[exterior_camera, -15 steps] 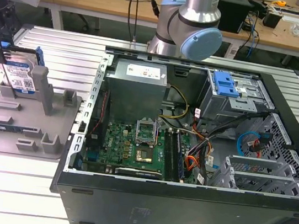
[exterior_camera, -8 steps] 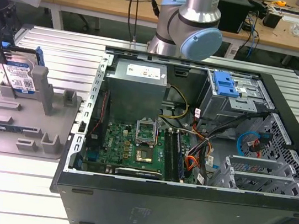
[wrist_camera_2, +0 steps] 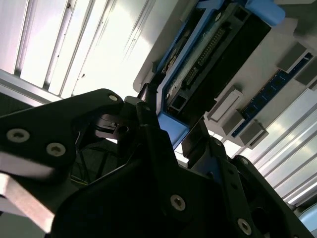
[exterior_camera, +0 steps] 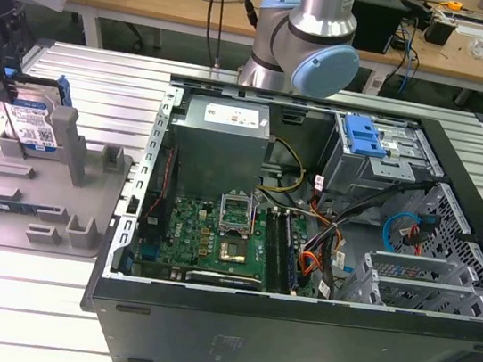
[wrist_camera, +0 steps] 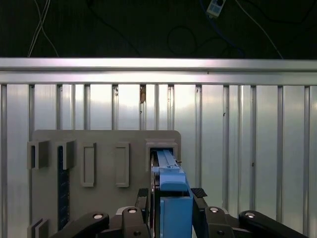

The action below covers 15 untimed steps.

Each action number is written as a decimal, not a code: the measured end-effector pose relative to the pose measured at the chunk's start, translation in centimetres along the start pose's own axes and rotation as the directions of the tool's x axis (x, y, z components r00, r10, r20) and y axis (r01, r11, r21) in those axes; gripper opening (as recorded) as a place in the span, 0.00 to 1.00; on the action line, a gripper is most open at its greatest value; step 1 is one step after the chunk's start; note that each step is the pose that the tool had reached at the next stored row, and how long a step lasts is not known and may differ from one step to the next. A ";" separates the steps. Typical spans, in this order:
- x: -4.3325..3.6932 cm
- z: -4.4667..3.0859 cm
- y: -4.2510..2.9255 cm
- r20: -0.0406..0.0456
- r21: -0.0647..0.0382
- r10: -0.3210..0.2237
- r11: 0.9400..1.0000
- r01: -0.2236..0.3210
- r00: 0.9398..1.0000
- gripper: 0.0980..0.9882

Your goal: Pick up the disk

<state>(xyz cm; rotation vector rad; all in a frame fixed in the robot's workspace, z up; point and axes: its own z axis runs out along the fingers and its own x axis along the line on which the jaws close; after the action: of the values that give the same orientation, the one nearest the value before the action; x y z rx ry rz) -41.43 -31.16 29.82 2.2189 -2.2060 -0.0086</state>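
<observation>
Lift straight out of the grey fixture (wrist_camera: 106,139), with fingers (wrist_camera: 199,194) clamped squarely on the upright disk (wrist_camera: 174,210).

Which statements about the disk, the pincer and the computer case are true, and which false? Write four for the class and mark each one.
1. The disk stands upright at the grey fixture. True.
2. The pincer grips the disk with a finger on each side of its blue rail. True.
3. The disk lies inside the computer case. False: it is outside the case, at the fixture on the exterior view's left.
4. The computer case is closed. False: it is open, and the motherboard shows inside.
</observation>
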 end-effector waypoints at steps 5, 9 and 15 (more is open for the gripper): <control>0.02 0.00 0.00 0.001 0.000 0.000 1.000 0.000 1.000 0.40; 0.04 0.00 0.00 0.001 0.000 0.000 1.000 0.000 1.000 0.39; 0.09 0.04 0.00 0.001 0.000 0.000 1.000 0.000 1.000 0.30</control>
<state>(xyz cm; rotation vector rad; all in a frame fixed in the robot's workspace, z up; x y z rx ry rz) -41.43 -31.25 29.78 2.2192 -2.2064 -0.0095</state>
